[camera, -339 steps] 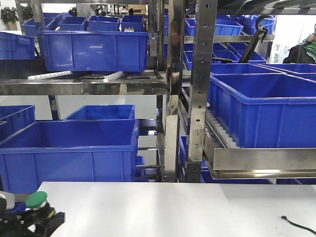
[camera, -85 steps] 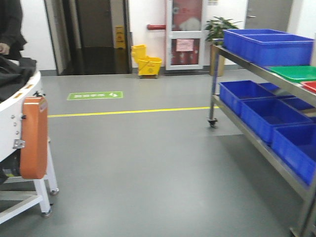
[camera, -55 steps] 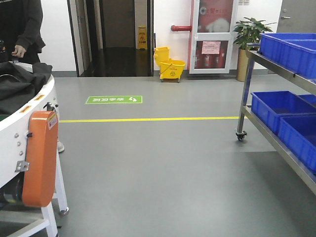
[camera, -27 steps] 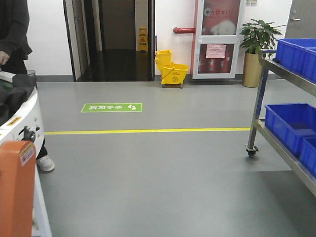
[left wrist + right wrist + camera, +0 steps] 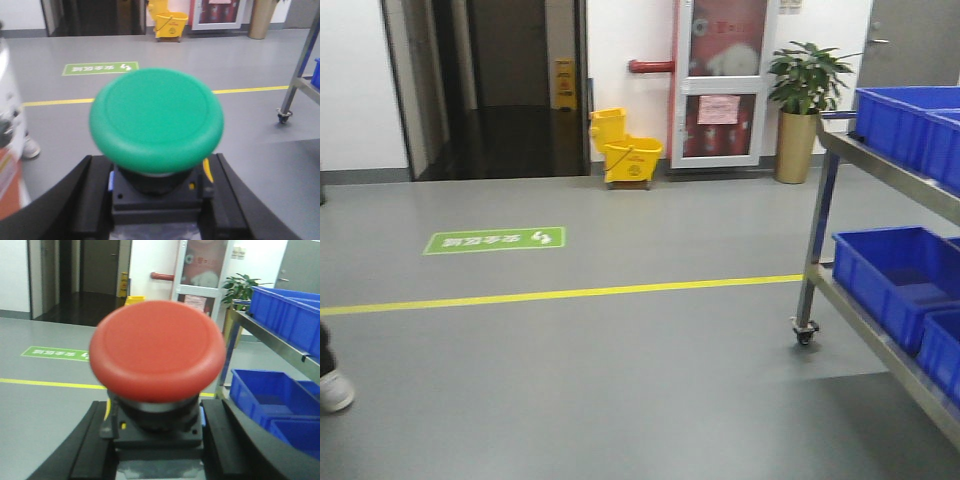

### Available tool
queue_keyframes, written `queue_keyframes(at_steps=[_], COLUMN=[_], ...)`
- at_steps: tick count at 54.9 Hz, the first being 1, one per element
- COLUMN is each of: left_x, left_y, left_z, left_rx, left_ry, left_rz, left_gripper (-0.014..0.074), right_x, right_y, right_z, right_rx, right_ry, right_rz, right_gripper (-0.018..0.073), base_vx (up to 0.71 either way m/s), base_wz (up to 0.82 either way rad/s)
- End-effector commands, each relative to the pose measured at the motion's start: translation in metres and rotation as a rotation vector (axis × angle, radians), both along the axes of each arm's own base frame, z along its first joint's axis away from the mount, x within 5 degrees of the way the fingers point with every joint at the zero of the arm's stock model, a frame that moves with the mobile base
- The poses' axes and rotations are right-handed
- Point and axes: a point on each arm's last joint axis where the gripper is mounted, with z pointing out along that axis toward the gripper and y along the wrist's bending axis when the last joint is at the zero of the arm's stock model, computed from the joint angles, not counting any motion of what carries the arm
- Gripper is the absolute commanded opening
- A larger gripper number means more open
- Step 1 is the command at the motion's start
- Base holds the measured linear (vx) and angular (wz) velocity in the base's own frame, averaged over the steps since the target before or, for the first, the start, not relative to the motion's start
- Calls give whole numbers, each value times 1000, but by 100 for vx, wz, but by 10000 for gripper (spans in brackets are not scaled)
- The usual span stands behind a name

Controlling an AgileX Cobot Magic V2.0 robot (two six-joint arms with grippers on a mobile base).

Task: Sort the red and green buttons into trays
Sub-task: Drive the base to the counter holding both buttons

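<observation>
While the front view shows grey floor [image 5: 620, 400], a yellow line [image 5: 570, 293], a mop bucket [image 5: 625, 155] and a cart [image 5: 880, 170] with blue bins [image 5: 890, 275], each wrist view is filled by a button. The left gripper [image 5: 159, 202] is clamped on the black base of the green button [image 5: 156, 120], fingers [image 5: 92, 200] against both sides. The cap sits uppermost, with the stem axis upright in the picture. The right gripper [image 5: 155, 442] grips the red button [image 5: 157, 347] likewise, cap up.
</observation>
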Motion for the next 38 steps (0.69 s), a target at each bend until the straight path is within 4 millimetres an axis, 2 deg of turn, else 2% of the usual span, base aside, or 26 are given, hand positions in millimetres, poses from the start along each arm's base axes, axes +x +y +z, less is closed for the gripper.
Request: queue_keyframes(at_steps=[1,38], left_x=[1,1], left_y=[-5,-5], left_z=[14,14], left_rx=[-11,-11], left_ry=[-71,-71], left_rz=[-50,-50], left_gripper=[5,5], right_x=[0,0], right_y=[3,3], right_z=[15,15], right_rx=[-11,-11], right_ry=[-78,-78], right_rz=[42,42], right_gripper=[-9,-9], base_vx=[58,54], base_wz=[-34,-41])
